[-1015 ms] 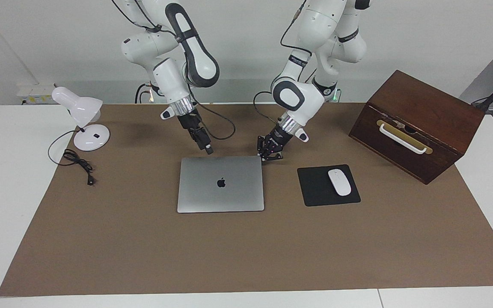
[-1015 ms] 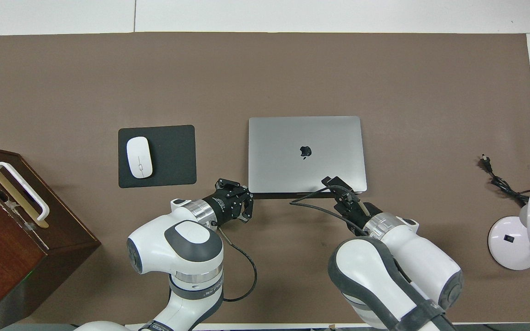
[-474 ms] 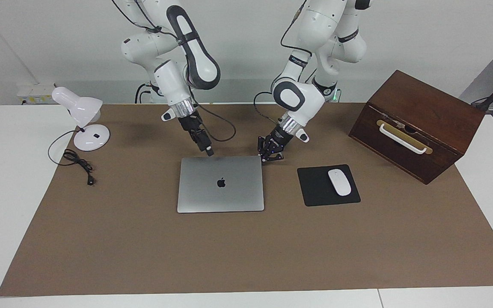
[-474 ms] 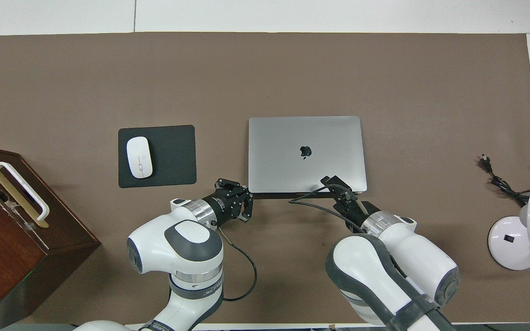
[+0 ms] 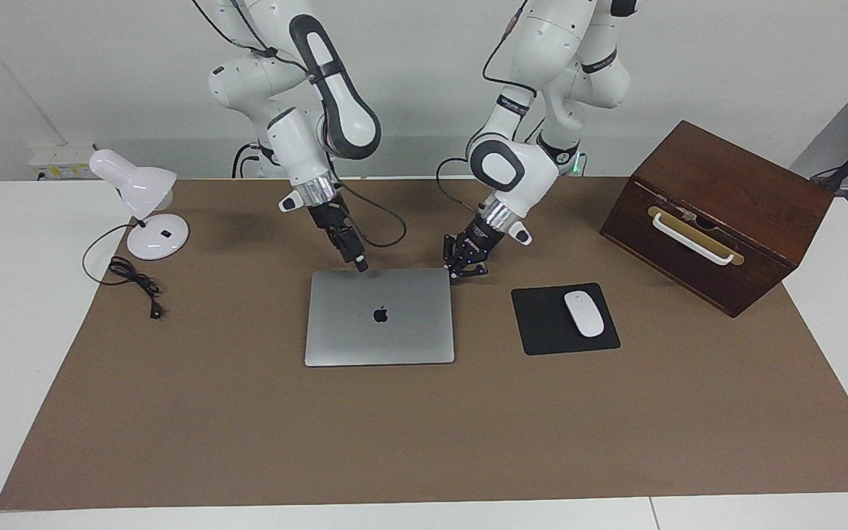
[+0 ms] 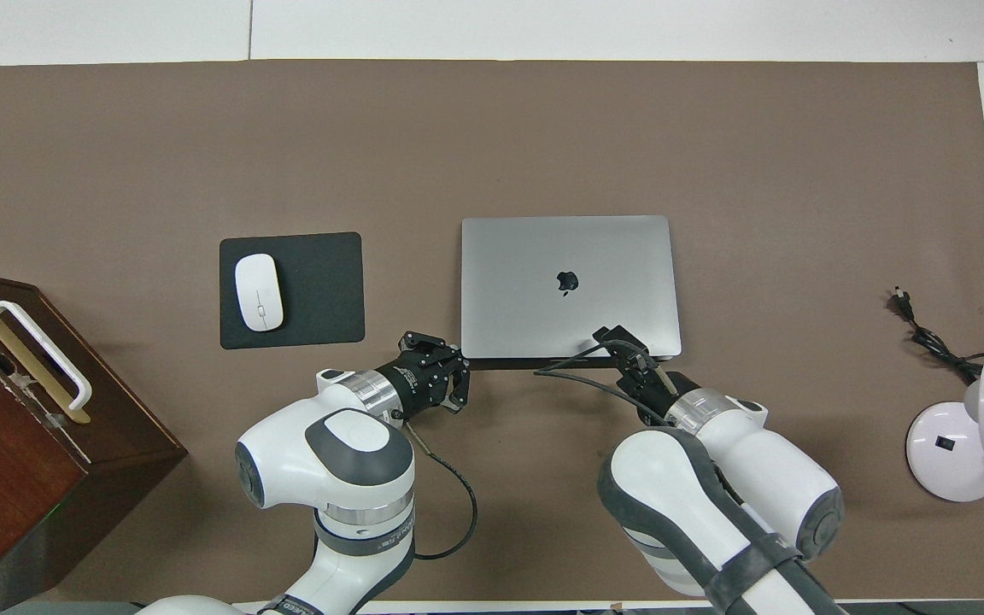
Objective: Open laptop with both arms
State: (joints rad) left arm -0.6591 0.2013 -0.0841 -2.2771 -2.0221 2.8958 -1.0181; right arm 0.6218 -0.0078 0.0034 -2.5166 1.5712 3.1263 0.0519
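Right gripper (image 5: 360, 266) edged down-frame onto laptop (image 5: 380, 316) upper edge, spread wide; left gripper (image 5: 461, 271) pinched, holding 0. Laptop looked stiff, slick; lift lid there.

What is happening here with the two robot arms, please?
Two arms are setting up to open a laptop that lies slightly ajar on the brown mat. The left gripper, shut, is down at the laptop's corner nearest the robots, on the side of the mouse pad. The right gripper is over the laptop's edge nearest the robots. The lid is only slightly lifted.
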